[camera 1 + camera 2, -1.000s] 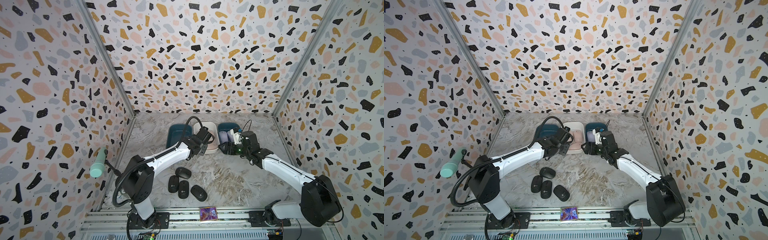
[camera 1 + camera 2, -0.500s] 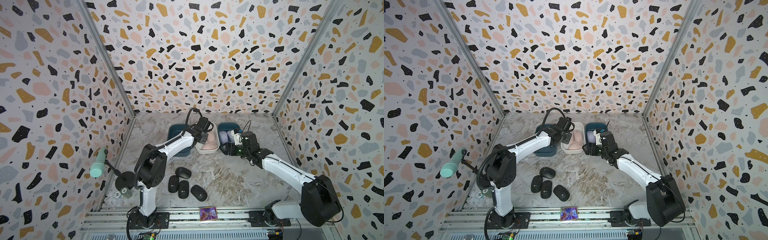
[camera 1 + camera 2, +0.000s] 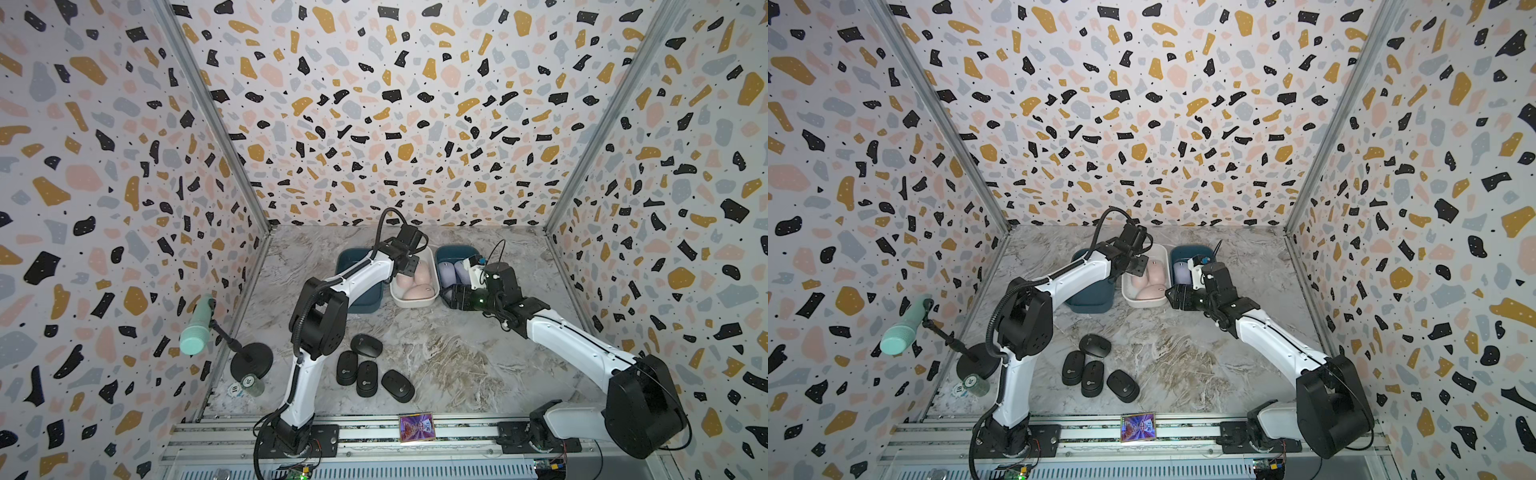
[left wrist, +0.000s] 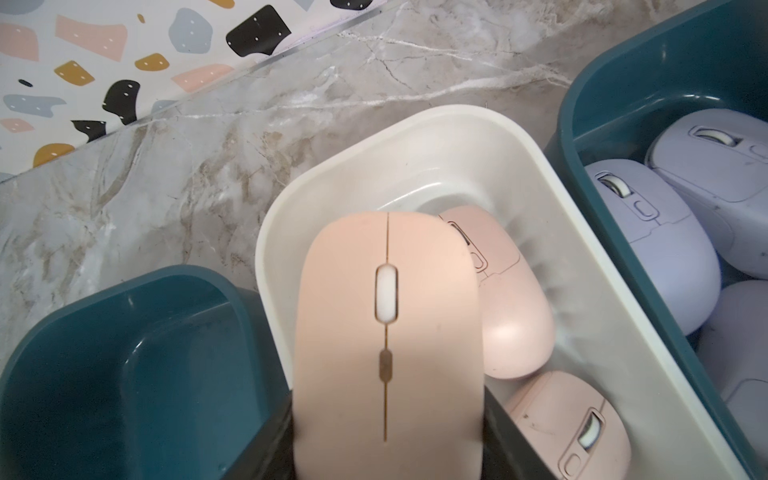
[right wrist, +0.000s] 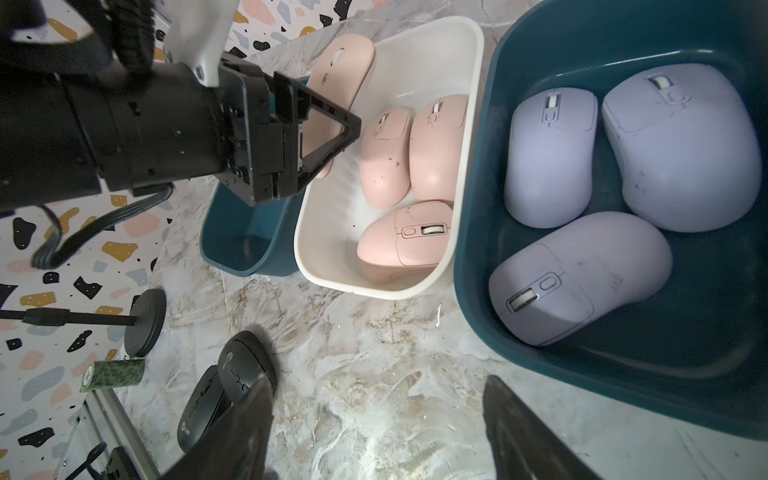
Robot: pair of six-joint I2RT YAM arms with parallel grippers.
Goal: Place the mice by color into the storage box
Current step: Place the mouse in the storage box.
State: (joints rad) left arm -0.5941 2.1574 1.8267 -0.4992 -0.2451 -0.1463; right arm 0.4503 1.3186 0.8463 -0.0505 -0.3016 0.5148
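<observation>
My left gripper (image 3: 409, 266) (image 4: 388, 440) is shut on a flat pale pink mouse (image 4: 388, 332) (image 5: 340, 70), held tilted over the far end of the white bin (image 3: 415, 301) (image 4: 415, 120). Three more pink mice (image 5: 405, 241) lie in that bin. Three lilac mice (image 5: 577, 278) fill the right teal bin (image 5: 623, 374) (image 3: 455, 250). The left teal bin (image 4: 124, 374) (image 3: 353, 257) holds nothing. Several black mice (image 3: 367, 378) (image 3: 1092, 378) lie clustered on the table near the front. My right gripper (image 3: 455, 297) (image 5: 378, 386) hangs open over bare table in front of the right teal bin.
A mint-green microphone (image 3: 197, 324) on a black round stand (image 3: 251, 361) sits at the left wall, with a small green roll (image 3: 251, 384) beside it. A colourful card (image 3: 417, 427) lies on the front rail. Patterned walls close in three sides.
My left arm has moved over the white bin towards its far end, carrying the pink mouse. The right arm has stayed still.
</observation>
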